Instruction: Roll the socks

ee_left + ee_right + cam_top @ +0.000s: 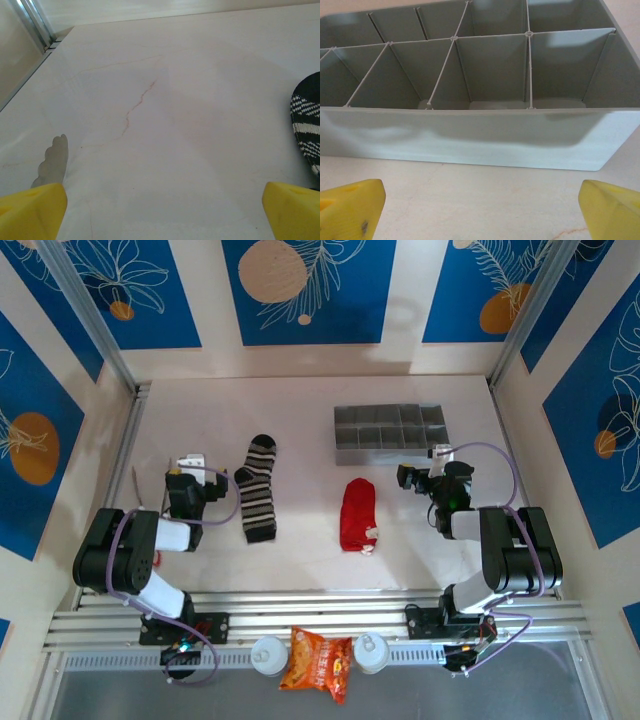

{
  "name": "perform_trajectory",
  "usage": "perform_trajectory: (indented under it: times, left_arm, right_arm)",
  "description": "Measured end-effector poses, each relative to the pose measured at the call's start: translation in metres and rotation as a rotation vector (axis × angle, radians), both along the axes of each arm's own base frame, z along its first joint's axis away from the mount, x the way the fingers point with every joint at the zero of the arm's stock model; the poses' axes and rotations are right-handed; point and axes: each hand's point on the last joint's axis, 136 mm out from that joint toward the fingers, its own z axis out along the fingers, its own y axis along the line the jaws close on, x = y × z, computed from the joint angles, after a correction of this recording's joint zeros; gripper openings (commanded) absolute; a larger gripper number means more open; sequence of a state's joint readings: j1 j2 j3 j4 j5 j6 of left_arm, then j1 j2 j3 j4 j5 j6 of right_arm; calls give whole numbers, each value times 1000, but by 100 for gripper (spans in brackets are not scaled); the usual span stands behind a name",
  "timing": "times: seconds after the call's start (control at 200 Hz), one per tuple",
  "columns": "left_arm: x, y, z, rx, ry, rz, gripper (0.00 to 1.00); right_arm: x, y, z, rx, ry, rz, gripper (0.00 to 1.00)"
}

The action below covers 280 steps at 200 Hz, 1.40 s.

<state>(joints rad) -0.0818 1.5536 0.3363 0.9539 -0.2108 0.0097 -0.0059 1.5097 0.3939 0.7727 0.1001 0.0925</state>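
A black sock with grey-white stripes (pixel 259 489) lies flat on the table, left of centre; its toe end (pixel 307 125) shows at the right edge of the left wrist view. The red sock (pixel 357 514) lies flat right of centre, a small white tag at its near end. My left gripper (pixel 192 464) hovers left of the striped sock, open, yellow fingertips (pixel 32 210) wide apart over bare table. Just right of the red sock, my right gripper (pixel 438 455) is open too, its fingertips (pixel 350 207) spread in front of the grey box.
A grey divided organiser box (pixel 391 432) stands at the back right; its near wall (pixel 470 137) faces the right gripper closely. An orange snack bag (pixel 317 660) and two white caps sit on the front rail. Metal frame posts edge the table (pixel 300 400).
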Motion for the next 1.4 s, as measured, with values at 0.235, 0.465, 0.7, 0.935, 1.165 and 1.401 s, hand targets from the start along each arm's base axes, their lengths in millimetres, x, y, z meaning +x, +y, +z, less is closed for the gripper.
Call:
perform_trajectory:
  times: [0.235, 0.465, 0.7, 0.935, 1.165, 1.401]
  left_arm:
    - [1, 0, 4, -1, -18, 2, 100]
    - [-6, 5, 5, 7, -45, 31, 100]
    - [-5, 6, 10, 7, -67, 36, 100]
    - [-8, 1, 18, 26, -85, 33, 100]
    - [-18, -10, 101, 61, -211, 86, 100]
    - [8, -6, 262, -271, -242, 268, 100]
  right_arm:
    - [1, 0, 2, 1, -9, 1, 99]
    - [0, 0, 7, 7, -40, -3, 99]
    - [-2, 2, 11, 14, -56, 7, 99]
    - [-8, 7, 22, -1, -57, 2, 99]
    - [-25, 2, 134, -60, -300, -95, 99]
    - [-43, -26, 329, 214, -479, -302, 99]
